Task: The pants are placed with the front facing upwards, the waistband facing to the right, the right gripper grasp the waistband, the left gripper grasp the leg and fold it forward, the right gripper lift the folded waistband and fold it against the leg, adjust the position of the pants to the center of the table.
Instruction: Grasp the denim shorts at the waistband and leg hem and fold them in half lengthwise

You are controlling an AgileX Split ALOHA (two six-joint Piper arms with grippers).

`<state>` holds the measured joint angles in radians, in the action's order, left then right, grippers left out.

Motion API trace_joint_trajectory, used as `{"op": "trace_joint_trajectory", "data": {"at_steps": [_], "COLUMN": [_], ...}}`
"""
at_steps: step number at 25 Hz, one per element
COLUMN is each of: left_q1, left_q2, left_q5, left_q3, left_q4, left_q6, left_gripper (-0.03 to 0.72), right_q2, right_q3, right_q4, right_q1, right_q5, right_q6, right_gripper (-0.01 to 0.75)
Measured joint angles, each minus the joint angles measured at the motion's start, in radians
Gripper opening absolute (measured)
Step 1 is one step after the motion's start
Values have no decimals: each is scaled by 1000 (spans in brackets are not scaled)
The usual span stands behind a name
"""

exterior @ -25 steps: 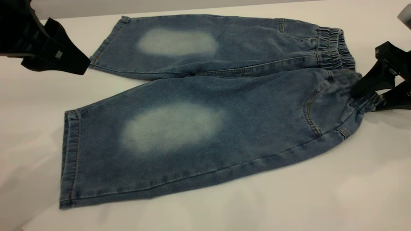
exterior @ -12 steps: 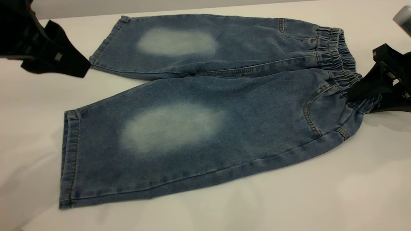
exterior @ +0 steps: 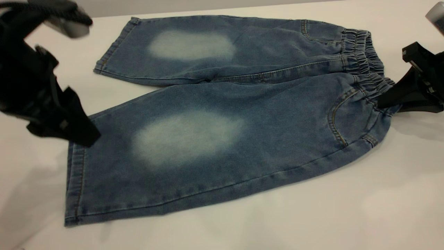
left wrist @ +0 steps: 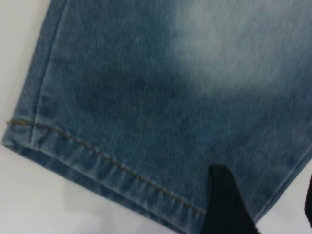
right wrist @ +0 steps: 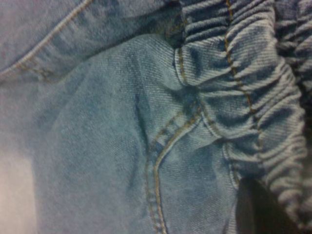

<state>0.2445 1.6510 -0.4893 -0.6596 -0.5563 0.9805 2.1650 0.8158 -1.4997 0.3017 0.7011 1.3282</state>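
Since the earlier frame, the exterior view shows the bulky black left end effector (exterior: 81,133) has swung from beside the far leg's hem down to the near leg's hem corner, while the small blue denim pants (exterior: 222,118) lie flat on the plain white surface (exterior: 347,208), long axis left to right, gathered elastic waistband (exterior: 367,66) pointing right. There the black wedge-fingered right end effector (exterior: 385,102) pinches the waistband's near end. Left wrist view: one of its fingers (left wrist: 226,204) is over the hem; right wrist view: only ruffled waistband and pocket seam.

White-grey table (exterior: 312,215) carries blue denim pants (exterior: 263,118) spread flat, front up; waistband (exterior: 362,59) toward right, leg hems toward left.
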Motion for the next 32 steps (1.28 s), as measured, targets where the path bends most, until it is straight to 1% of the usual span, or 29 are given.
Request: {"op": "trace_joint_trajectory", "data": {"at_steps": [5,9,13,17,21,24,28,32], "left_q1": [1,32,76,80,80,81,105,145], "left_q2": [38,37,38,74,117,144,177,196], "left_q5": [-31,31,119,205,217,246,275,287], "left_q3": [43,108,169,193,192,192,192,189], "left_q4": [70,143,157,191,191,188,187,185], "left_q6": [-1,-1,-1,-1,-1,-1,0,2], "left_gripper": [372,372,372,372,372,372,372,372], "right_q2": [0,0,0,0,0,0,0,0], "right_q3": [0,0,0,0,0,0,0,0], "right_q4": [-17,-18,-24,-25,-27,-28,-28,-28], "right_q1": [0,0,0,0,0,0,0,0], "right_q5": [0,3,8,8,8,9,9,9], "right_q6": [1,1,1,1,1,1,1,1], "right_gripper": [36,36,36,36,37,37,39,39]}}
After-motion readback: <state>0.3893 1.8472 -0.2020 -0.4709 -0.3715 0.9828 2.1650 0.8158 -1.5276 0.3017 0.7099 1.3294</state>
